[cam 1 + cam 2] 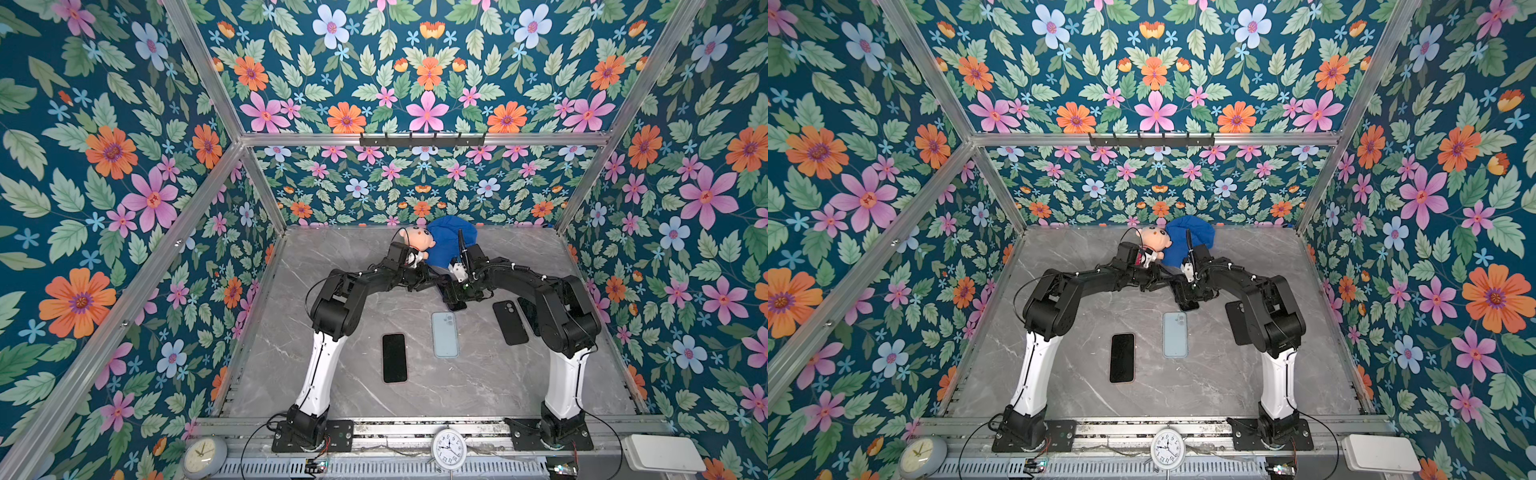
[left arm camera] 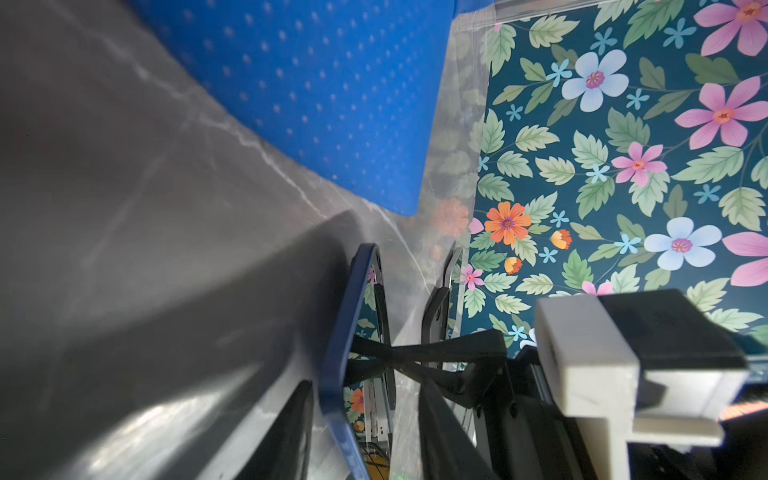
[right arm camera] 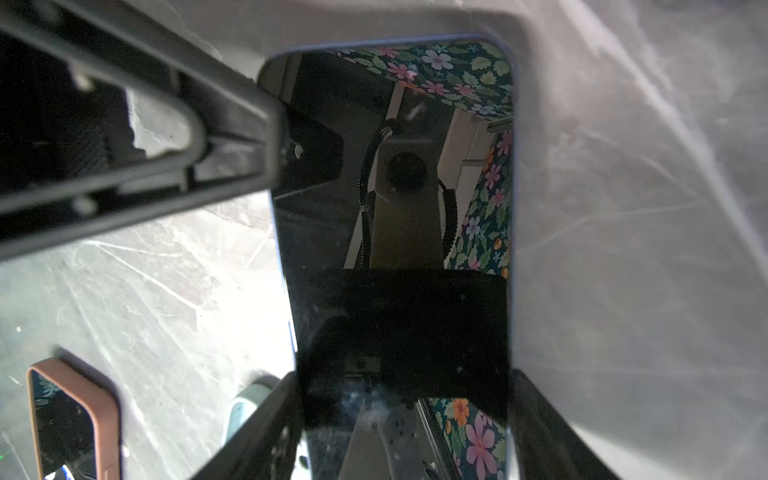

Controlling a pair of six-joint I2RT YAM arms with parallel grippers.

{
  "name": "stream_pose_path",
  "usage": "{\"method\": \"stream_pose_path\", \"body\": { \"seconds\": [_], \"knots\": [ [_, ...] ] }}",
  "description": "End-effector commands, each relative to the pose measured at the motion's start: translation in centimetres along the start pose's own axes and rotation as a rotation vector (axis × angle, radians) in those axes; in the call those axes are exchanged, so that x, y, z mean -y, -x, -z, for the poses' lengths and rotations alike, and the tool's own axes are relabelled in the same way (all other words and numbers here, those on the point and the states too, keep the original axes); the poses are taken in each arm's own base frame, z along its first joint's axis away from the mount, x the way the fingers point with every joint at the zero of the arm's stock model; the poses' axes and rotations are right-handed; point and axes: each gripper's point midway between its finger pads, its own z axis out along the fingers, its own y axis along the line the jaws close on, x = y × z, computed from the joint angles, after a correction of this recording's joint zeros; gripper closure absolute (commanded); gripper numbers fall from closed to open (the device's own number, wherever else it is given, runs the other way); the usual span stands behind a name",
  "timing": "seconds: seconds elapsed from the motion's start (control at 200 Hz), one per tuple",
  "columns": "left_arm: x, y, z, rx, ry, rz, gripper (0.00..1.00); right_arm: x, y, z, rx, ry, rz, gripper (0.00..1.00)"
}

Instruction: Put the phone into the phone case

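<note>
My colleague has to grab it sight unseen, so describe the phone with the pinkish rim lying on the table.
On the grey marble table, look near the left arm's white lower section. The phone lies flat just right of it. Unlike the pale blue one beside it, lying back up, it shows a black screen with a pinkish-brown rim.

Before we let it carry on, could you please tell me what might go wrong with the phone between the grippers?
The right gripper holds the glossy phone only by its side edges near one end; it could slip or twist when the left gripper pinches it. Both grippers work beside the plush doll, which an arm could snag. The light blue case lies loose on the table and may slide under pressing.
</note>
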Motion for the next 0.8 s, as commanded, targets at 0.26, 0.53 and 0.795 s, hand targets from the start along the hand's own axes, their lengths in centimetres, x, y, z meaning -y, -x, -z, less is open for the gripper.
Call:
{"method": "stream_pose_path", "body": {
  "seconds": [0.26,0.53,0.795],
  "knots": [
    [1.1,0.6,0.2,0.04,-0.059,-0.024,0.74,-0.6,0.0,0.5,0.021,0.027,0.043,0.47],
    [1.9,-0.2,1.0,0.06,-0.109,-0.025,0.9,-0.6,-0.3,0.5,0.024,0.027,0.045,0.43],
    [3.1,-0.7,2.0,0.084,-0.133,-0.034,0.99,-0.3,-0.4,1.5,0.038,-0.001,0.049,0.27]
  ]
}}
